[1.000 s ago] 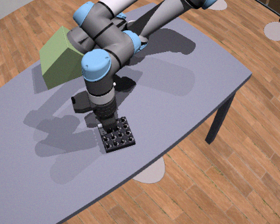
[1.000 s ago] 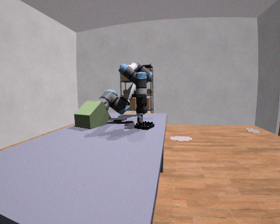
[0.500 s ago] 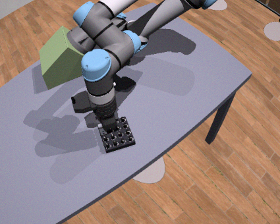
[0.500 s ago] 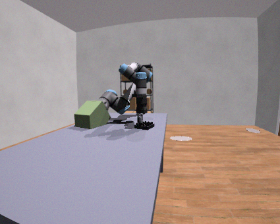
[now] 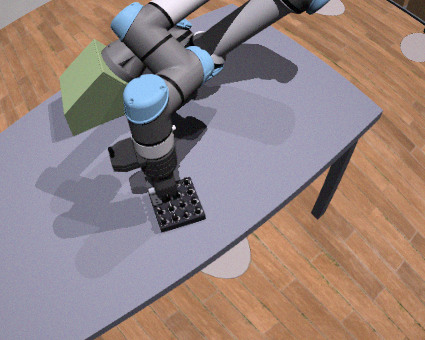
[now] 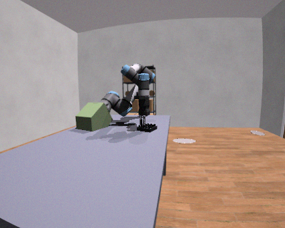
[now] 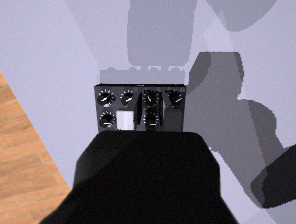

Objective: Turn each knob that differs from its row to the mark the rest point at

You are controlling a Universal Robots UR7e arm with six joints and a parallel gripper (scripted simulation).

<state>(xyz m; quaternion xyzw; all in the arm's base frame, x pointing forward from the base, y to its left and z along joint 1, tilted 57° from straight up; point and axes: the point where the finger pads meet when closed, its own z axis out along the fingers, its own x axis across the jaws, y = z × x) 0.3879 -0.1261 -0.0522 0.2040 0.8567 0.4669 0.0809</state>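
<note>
The black knob box (image 5: pixel 182 218) (image 6: pixel 151 129) (image 7: pixel 97 112) stands on the table in rows of knobs. My gripper (image 5: pixel 168 197) (image 6: pixel 142 125) (image 7: pixel 150 102) points straight down at the box. Its fingers stand partly apart at an inner knob (image 7: pixel 151 120), one on each side; it is open, and I cannot tell contact. In the wrist view several knobs show, each with white marks: an outer knob (image 7: pixel 105 99), one beside it (image 7: pixel 128 99), and a far one (image 7: pixel 175 98). Both fingers and the gripper body hide the others. The printed names and the socket are not legible.
The grey-blue table (image 5: pixel 266 165) (image 6: pixel 91 174) carries the box close to its long edge. A green slanted block (image 5: pixel 86 95) (image 6: pixel 91 117) stands near the arm's base. The arm rises above the box and casts shadows around it. Wooden floor lies beyond the table edge.
</note>
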